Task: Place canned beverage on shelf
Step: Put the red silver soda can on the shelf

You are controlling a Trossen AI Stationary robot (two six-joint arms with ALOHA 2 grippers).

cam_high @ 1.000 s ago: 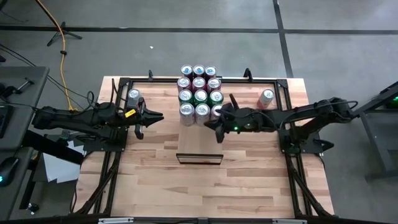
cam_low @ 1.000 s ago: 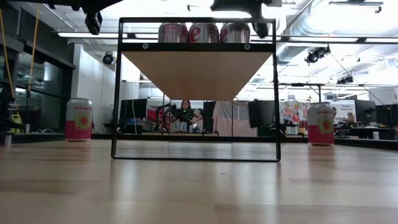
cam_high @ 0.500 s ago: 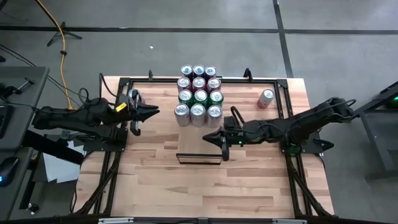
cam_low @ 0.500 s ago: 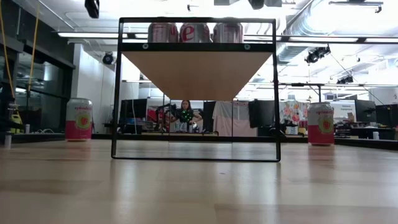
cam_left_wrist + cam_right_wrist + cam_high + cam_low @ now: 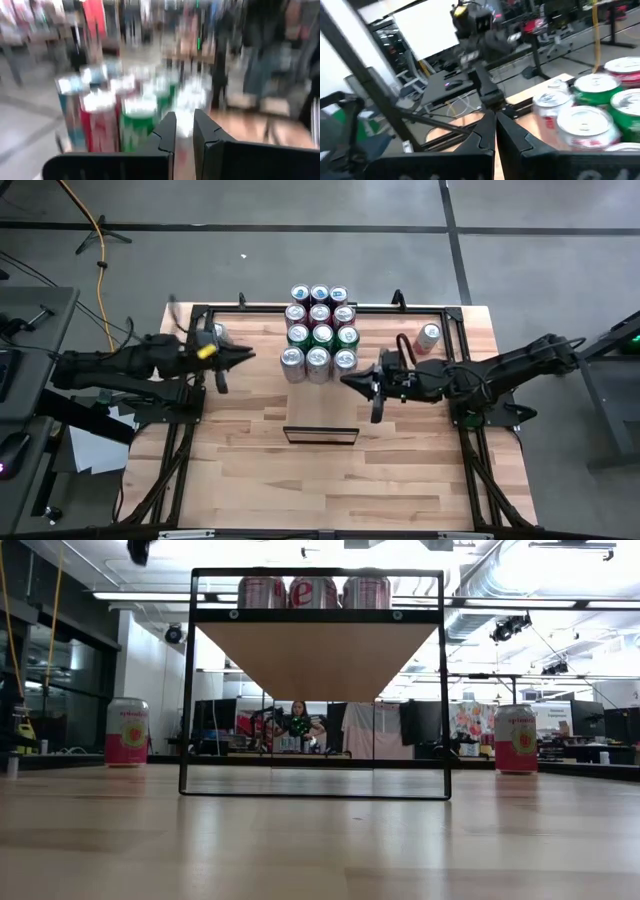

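- Presently, twelve cans (image 5: 319,328) stand in a three-wide block on the shelf (image 5: 320,405), grouped at its far end; the near end of the pale panel is bare, ending at the thin dark frame (image 5: 320,435).
- In the low view, three of those cans (image 5: 313,592) show upright on top of the raised shelf (image 5: 317,650), side by side and close together.
- One loose can (image 5: 428,338) stands on the counter (image 5: 400,470) to the right of the shelf, near the far right corner; the low view shows it upright (image 5: 515,740).
- Another loose can (image 5: 126,731) stands upright on the counter to the left of the shelf; in the high view it is largely hidden behind the left arm.
- Right claw (image 5: 374,387) hangs just right of the shelf, beside the nearest row of cans, fingers closed together, gripping nothing.
- Left claw (image 5: 224,366) hangs left of the shelf, well apart from the can block, fingers nearly together, empty.
- A person is visible in the room beyond the counter (image 5: 298,724).
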